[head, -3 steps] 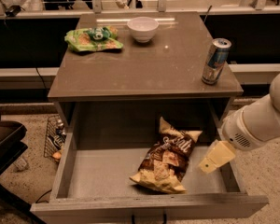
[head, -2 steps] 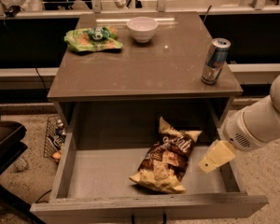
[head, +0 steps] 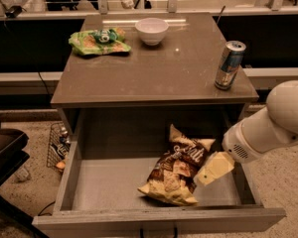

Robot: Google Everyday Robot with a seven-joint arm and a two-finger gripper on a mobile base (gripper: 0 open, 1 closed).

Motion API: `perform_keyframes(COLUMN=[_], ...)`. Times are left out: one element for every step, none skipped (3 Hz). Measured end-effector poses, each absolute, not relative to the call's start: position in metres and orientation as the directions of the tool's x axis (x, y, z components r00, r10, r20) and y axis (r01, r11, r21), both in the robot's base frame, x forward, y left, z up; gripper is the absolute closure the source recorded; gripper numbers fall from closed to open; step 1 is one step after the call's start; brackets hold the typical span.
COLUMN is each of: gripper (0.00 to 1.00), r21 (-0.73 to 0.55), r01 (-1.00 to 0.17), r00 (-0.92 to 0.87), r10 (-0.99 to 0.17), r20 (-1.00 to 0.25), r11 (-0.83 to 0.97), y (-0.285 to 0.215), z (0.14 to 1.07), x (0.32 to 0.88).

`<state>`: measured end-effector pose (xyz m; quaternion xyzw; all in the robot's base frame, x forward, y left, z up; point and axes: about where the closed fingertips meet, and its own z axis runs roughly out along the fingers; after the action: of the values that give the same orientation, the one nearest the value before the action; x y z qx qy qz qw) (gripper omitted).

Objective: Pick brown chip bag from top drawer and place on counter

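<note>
One gripper (head: 207,172), pale yellow, hangs low inside the top drawer (head: 69,182) at its right side, just beside the right edge of the brown chip bag (head: 175,171) and possibly touching it; whether it is open or closed cannot be told, but it is holding nothing. The bag lies flat on the drawer bottom, right of centre, slanted from the front toward the back wall; stage judged as approach, grasp not confirmed.

Risks: the bag looks crinkly and slack, so a pinch on one edge may slip, or let it swing and drop on the way up; the white arm (head: 273,123) reaches in over the drawer's right wall, and a careless rise could catch that wall or the overhanging edge of the counter (head: 154,73).

On the counter: a drink can (head: 229,64) near the right front corner, nearest the arm's likely path and easily toppled; a white bowl (head: 151,30) at the back; a flat green bag (head: 98,41) at back left; the middle and front left look bare enough for placement. A wire basket (head: 57,145) sits on the floor left of the cabinet, well apart from the work.
</note>
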<state>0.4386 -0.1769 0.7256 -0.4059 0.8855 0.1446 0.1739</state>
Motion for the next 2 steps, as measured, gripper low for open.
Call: perform_keyframes(gripper=[0.0,0.0], r21=[0.195,0.216], r01=[-0.77,-0.783], r00=[-0.62,-0.603], r10=[-0.64,-0.624], r20=[-0.453,-0.497], r11=[0.608,0.584], y=[-0.15,-0.129], z=[0.7,0.693], x=[0.448,0.461])
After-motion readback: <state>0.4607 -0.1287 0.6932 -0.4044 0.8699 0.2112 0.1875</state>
